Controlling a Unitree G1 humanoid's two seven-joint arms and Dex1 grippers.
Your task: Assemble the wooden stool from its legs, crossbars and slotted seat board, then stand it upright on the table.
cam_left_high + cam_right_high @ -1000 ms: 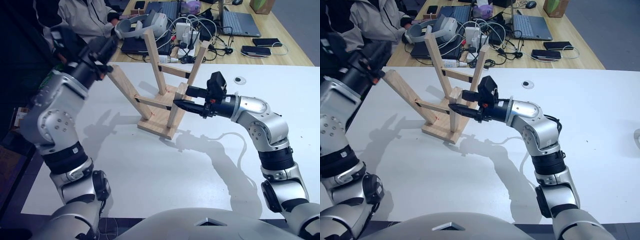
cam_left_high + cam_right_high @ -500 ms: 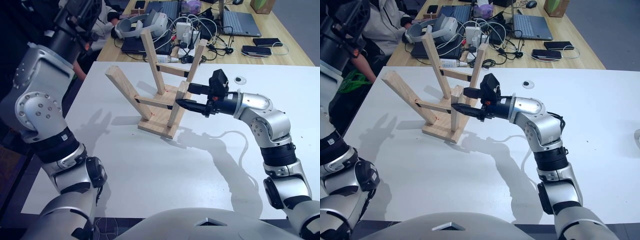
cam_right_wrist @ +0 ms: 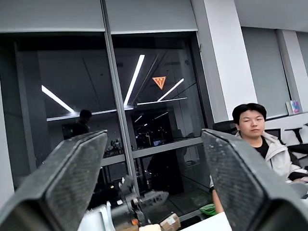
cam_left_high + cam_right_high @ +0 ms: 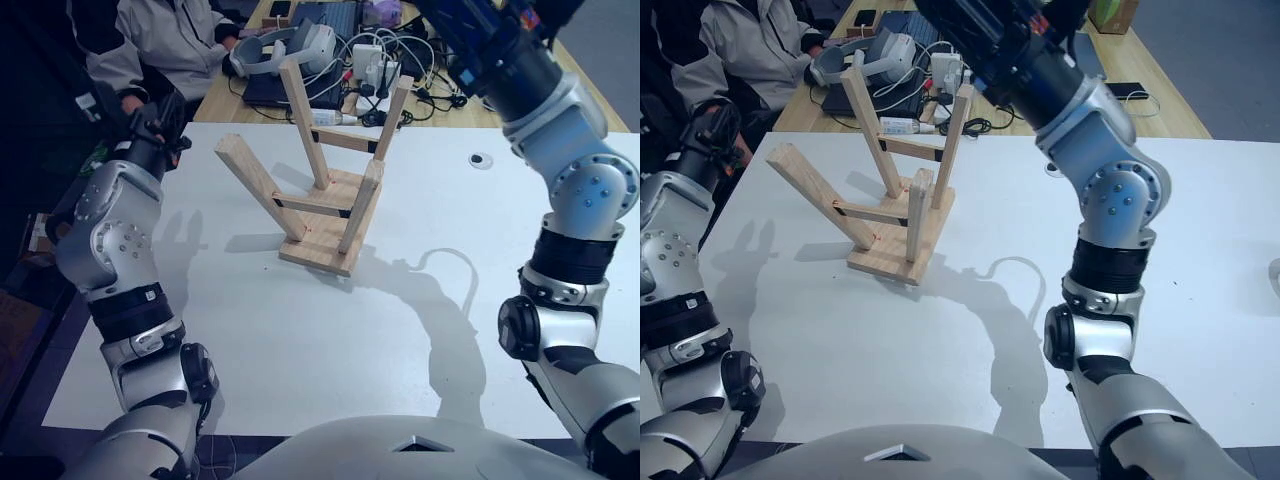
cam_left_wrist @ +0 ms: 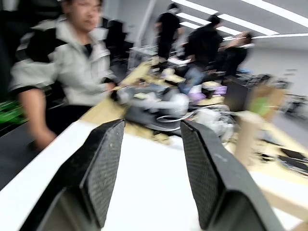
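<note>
White table [image 4: 300,340] carries the upturned stool [image 4: 330,225], while left end effector [image 5: 152,126] is part open and right end effector [image 3: 154,134] is open, holding nothing.

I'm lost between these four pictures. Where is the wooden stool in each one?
Left eye view: stool at picture centre on the white table, seat down, legs up.
Right eye view: same stool, left of centre.
Left wrist view: blurred pale post beyond the left fingers, likely one leg.
Right wrist view: camera faces a glass wall, away from the table.
Shared landmark: white headset on the desk behind.
</note>
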